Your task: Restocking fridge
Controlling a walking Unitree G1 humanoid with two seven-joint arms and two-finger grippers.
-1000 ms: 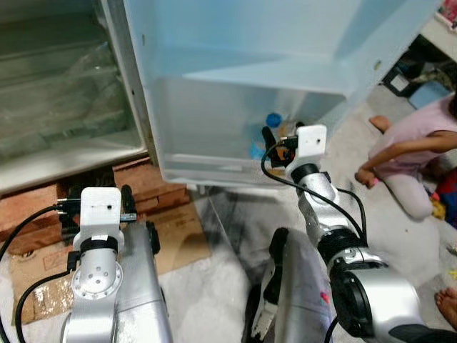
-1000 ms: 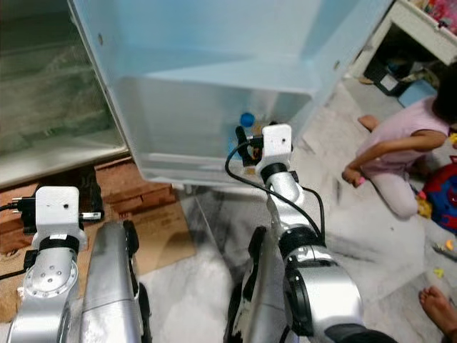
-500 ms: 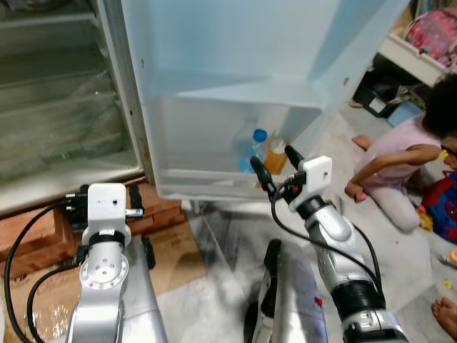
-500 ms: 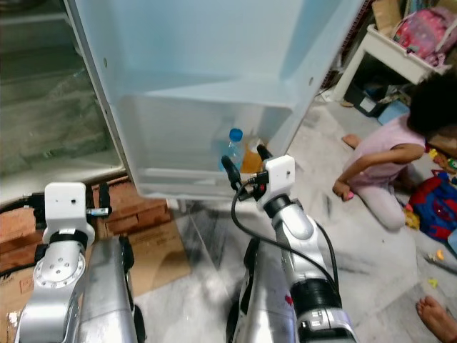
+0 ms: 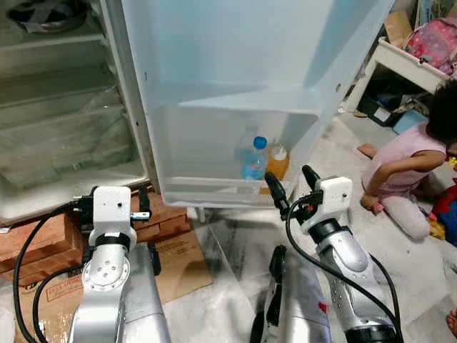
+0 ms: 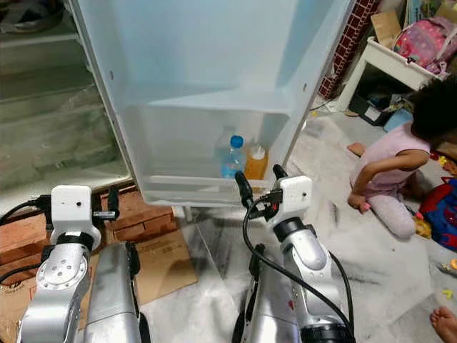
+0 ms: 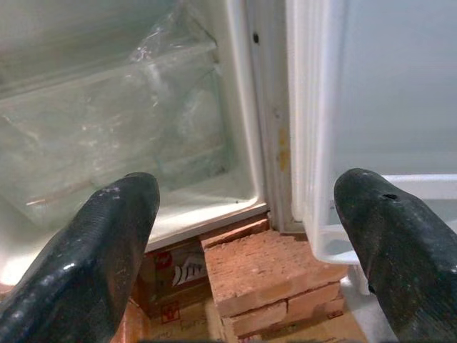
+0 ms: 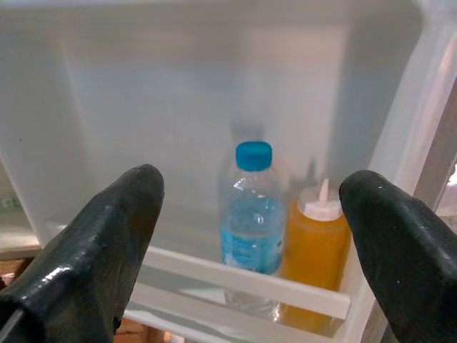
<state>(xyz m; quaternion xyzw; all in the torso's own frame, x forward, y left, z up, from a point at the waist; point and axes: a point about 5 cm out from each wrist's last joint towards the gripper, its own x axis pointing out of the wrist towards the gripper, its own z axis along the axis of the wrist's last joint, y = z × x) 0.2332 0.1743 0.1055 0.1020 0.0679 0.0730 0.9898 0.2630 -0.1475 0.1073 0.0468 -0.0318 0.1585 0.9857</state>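
**A:** What's in front of it?

**B:** The open fridge [image 5: 64,136], its door [image 5: 243,64] swung wide. On the door's bottom shelf [image 5: 207,187] stand a water bottle [image 5: 253,158] and, just beside it, an orange squeeze bottle [image 5: 278,161], both upright behind the rail. A person [image 5: 414,171] sits on the floor off to the right.

**A:** And the arms?

**B:** The right gripper [image 5: 293,189] sits just outside the shelf rail, fingers spread wide and empty, pointed at the two bottles. The left gripper [image 7: 243,236] is low by the bricks [image 7: 268,275] under the fridge, also spread and holding nothing.

**A:** So what makes this step go well?

**B:** I'd judge the bottles are placed. Draw the right arm straight away from the rail, fingers kept apart, so nothing clips a cap or tips a bottle.
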